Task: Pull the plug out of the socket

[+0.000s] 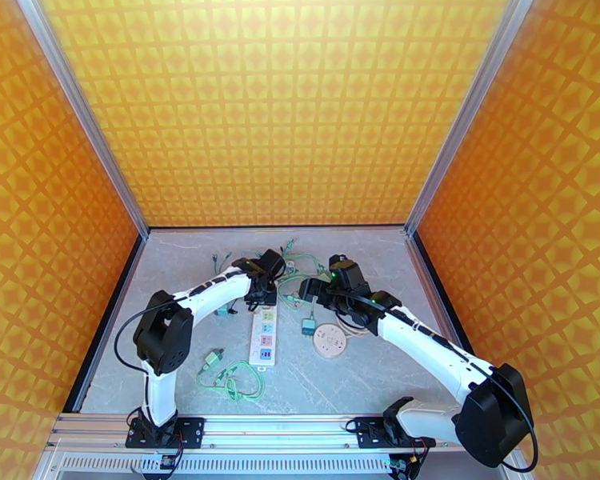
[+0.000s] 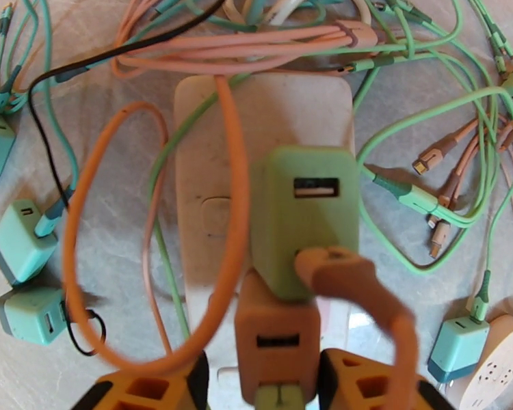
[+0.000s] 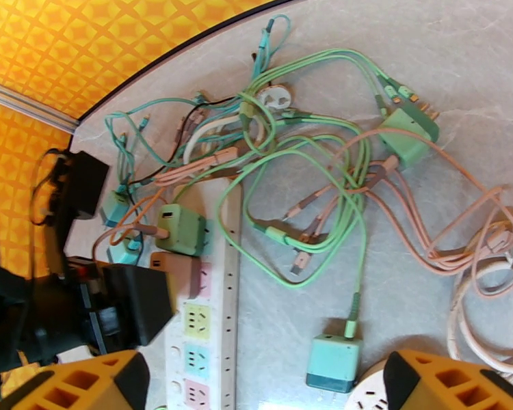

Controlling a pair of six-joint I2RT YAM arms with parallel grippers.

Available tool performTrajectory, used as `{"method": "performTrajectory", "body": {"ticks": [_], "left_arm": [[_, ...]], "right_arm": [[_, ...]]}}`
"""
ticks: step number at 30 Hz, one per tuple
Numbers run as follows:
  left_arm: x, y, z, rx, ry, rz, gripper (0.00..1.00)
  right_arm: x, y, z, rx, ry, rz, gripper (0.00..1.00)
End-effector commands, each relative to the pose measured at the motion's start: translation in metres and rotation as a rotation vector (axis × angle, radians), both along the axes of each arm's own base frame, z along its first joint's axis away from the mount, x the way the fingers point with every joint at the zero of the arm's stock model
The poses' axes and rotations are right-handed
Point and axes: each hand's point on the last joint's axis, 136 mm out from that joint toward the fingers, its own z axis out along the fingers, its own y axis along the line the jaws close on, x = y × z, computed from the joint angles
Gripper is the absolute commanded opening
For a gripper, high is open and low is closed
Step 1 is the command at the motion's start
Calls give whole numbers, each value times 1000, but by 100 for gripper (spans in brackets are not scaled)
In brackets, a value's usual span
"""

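Left wrist view: orange plug sits in the power strip, left end effector open, straddling it without clamping, so nothing's pulled yet.

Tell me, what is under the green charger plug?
The white power strip lies under the green charger plug. The plug's pins are covered between them and cannot be seen.

Green plug, brown plug in white strip
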Motion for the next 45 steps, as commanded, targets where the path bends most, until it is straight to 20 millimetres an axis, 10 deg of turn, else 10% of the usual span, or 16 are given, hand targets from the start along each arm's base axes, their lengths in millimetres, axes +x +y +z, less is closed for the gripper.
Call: {"method": "performTrajectory", "body": {"ticks": [1, 10, 24, 45], "left_arm": [[3, -4, -7, -9, 0, -22, 46], [-9, 5, -12, 2, 5, -42, 26], [-28, 12, -6, -2, 29, -100, 24], [-14, 35, 28, -115, 46, -5, 22]], "right_arm": [[2, 12, -4, 50, 11, 36, 87], [19, 57, -30, 198, 89, 140, 45], [52, 123, -104, 370, 296, 227, 33], [35, 93, -184, 98, 449, 152, 22]]}}
